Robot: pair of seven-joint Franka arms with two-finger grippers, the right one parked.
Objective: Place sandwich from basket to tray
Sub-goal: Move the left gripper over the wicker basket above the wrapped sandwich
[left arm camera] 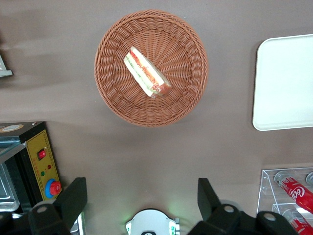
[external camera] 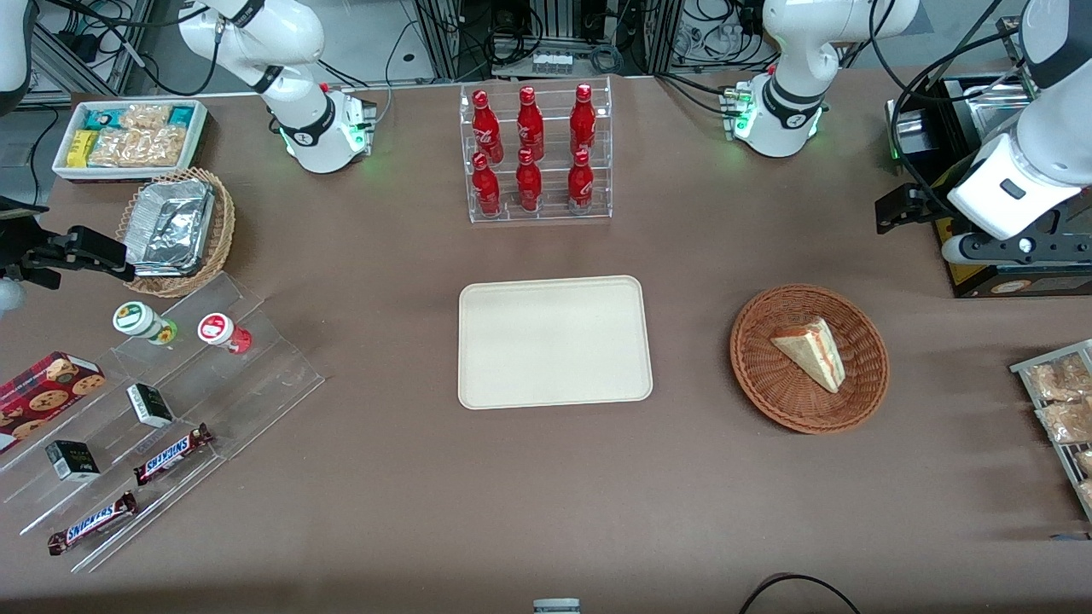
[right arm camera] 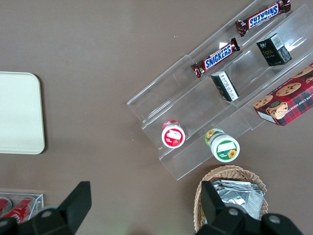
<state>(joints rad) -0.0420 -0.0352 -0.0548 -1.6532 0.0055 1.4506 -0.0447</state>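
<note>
The sandwich (external camera: 810, 351), a pale bread wedge with red and green filling, lies in the round reddish-brown wicker basket (external camera: 765, 385) toward the working arm's end of the table. The cream tray (external camera: 554, 341) lies flat beside the basket, at the table's middle, with nothing on it. My left gripper (external camera: 897, 210) hangs high above the table, farther from the front camera than the basket and apart from it. It is open wide and holds nothing. In the left wrist view the sandwich (left arm camera: 146, 72), basket (left arm camera: 182, 43) and tray (left arm camera: 286, 83) show ahead of the gripper (left arm camera: 141, 198).
A clear rack of red bottles (external camera: 536, 153) stands farther back than the tray. A black box with a yellow panel (external camera: 1015, 281) sits under the working arm. A wire rack of snack packets (external camera: 1062, 409) lies at the table's edge. Stepped acrylic shelves (external camera: 171, 401) and a tan foil-tray basket (external camera: 175, 228) lie toward the parked arm's end.
</note>
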